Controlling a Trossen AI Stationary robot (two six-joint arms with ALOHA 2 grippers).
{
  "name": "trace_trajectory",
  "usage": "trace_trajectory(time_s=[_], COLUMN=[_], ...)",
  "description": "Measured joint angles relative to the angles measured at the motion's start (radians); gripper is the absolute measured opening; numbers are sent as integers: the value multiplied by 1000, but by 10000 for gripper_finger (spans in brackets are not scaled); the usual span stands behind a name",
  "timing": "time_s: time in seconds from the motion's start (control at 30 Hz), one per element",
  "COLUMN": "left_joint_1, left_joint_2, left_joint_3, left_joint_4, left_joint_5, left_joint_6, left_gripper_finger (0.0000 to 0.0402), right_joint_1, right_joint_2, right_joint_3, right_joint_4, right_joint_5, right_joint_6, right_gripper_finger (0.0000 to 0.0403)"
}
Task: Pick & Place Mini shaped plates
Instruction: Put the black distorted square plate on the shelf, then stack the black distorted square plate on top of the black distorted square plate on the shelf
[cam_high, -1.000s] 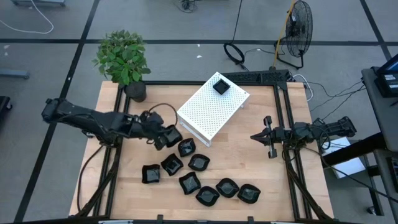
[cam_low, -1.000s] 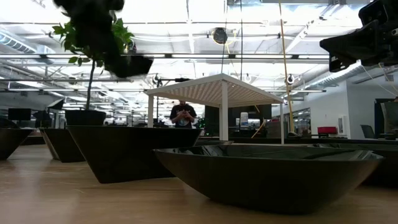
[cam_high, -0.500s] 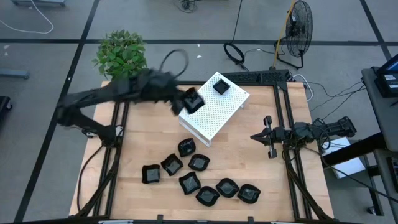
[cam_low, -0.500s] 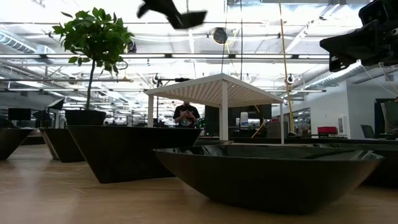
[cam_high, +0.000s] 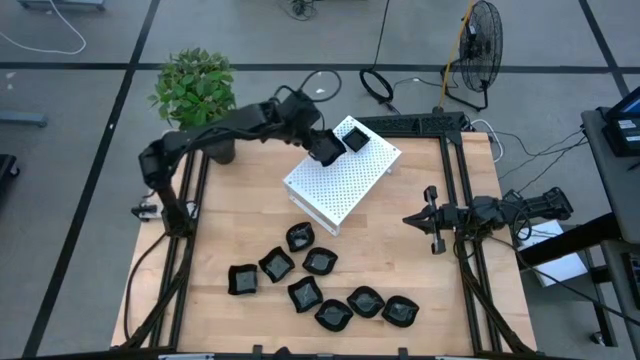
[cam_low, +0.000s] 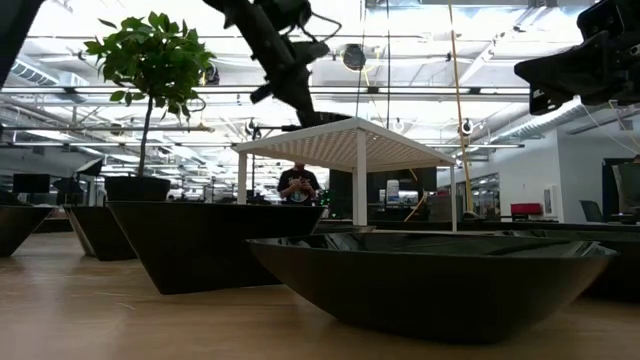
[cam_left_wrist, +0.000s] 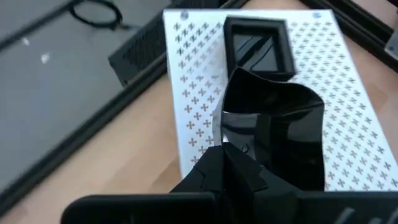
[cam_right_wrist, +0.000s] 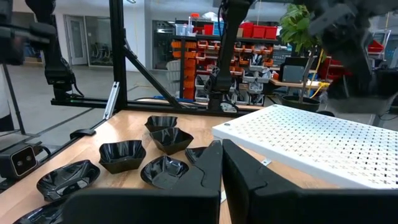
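My left gripper (cam_high: 322, 148) hangs over the far part of the white perforated box (cam_high: 340, 175), shut on a glossy black plate with a wavy rim (cam_left_wrist: 273, 130). Just beyond it, a small square black plate (cam_high: 355, 137) rests flat on the box top, also seen in the left wrist view as the square plate (cam_left_wrist: 258, 50). Several more black plates lie on the table's near half, among them one with a petal rim (cam_high: 300, 237) and one with a rounded rim (cam_high: 400, 311). My right gripper (cam_high: 432, 222) waits shut above the table's right side. My left gripper pinches the wavy plate between its two fingers by the rim nearest the wrist (cam_left_wrist: 239, 146). The fingers come slanting down from the table's left. The plate is lifted clear and sticks out beyond the fingertips, tilted, above the box top.
A potted plant (cam_high: 197, 92) stands at the table's far left corner. The white box sits aslant in the table's far middle. A black frame rail (cam_high: 455, 190) borders the right side. Bare wood (cam_high: 400, 260) shows between the box and the right arm.
My left gripper, shut on the wavy plate, has risen from the left of the plate cluster and swung toward the far edge and the right. It now hangs over the white box. The plate has been lifted clear of the table and carried along.
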Motion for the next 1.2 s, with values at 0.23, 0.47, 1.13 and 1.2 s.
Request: trace_trajectory(time_s=[0.23,0.47,1.13,1.2], left_joint_1=[-6,-16,-38,-52], left_joint_2=[29,40,26,0], left_joint_3=[0,0,0,-1], left_joint_4=[11,6,-38,-64], left_joint_5=[2,-46,-41,-36], left_joint_6=[-28,-36,29,78], left_gripper_finger=[3,13,78,86], right_joint_1=[0,0,0,0], right_joint_2=[0,0,0,0], right_joint_3=[0,0,0,0], right_joint_4=[2,5,5,5], right_joint_5=[0,0,0,0], right_joint_6=[0,0,0,0], right_gripper_finger=[0,0,0,0])
